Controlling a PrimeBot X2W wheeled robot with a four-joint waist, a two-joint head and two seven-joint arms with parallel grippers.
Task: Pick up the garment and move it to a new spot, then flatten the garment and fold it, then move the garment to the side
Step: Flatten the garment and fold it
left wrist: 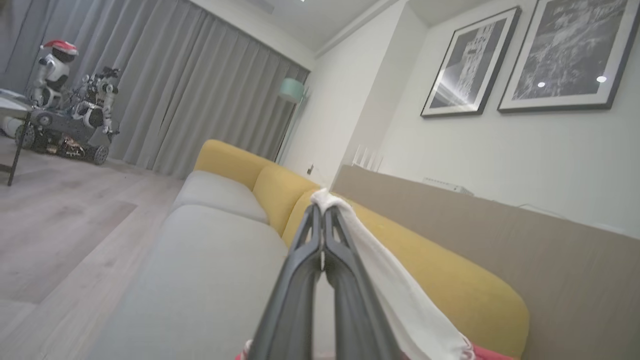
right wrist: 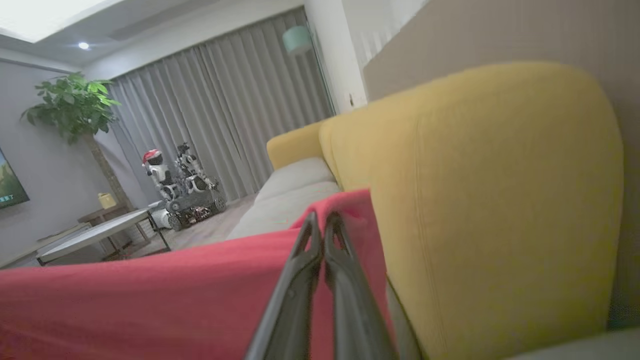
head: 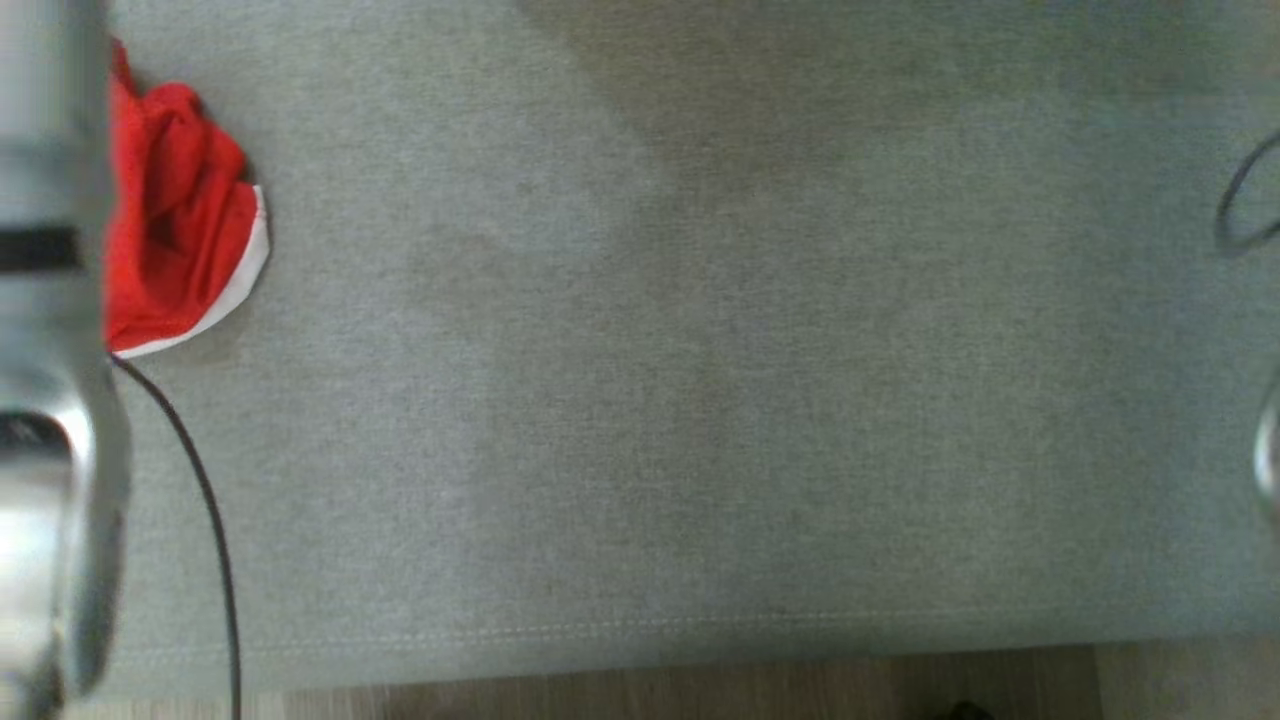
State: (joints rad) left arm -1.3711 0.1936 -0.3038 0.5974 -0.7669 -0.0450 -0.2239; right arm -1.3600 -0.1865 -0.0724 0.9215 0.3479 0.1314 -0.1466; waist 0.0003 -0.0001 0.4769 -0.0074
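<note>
The garment (head: 180, 230) is red with a white band. My two grippers hold it up, and red and white cloth shows at the far left of the grey sofa seat (head: 700, 400), partly behind a pale forearm (head: 50, 400). In the left wrist view my left gripper (left wrist: 324, 210) is shut, and the garment's white band (left wrist: 395, 290) hangs from its tips down to the right. In the right wrist view my right gripper (right wrist: 322, 220) is shut too, with red cloth of the garment (right wrist: 150, 300) rising from the left up to its tips.
A dark cable (head: 210, 520) trails from the forearm toward the seat's front edge, where a strip of wooden floor (head: 700, 690) begins. Yellow backrest cushions (right wrist: 490, 200) line the sofa. A low table (right wrist: 95, 235) and parked small robots (left wrist: 70, 115) stand farther off.
</note>
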